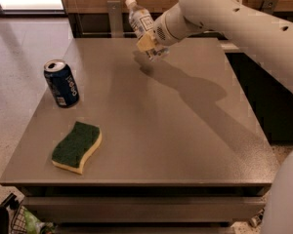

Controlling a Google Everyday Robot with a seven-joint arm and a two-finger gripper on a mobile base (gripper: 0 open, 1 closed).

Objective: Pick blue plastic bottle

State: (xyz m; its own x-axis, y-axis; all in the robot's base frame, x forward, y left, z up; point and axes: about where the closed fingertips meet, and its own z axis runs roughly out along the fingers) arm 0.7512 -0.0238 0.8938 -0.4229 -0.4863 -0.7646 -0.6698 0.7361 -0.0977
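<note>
The blue plastic bottle [141,21] is a small clear bottle with a white cap and a white label. It is tilted, cap toward the upper left, and is lifted above the far part of the grey table [156,126]. My gripper [150,44] is shut on the bottle's lower half. The white arm reaches in from the upper right.
A dark blue soda can [61,83] stands upright near the table's left edge. A green and yellow sponge [77,146] lies near the front left corner. A dark wall base and wood panel run behind the table. The arm's white body fills the right edge.
</note>
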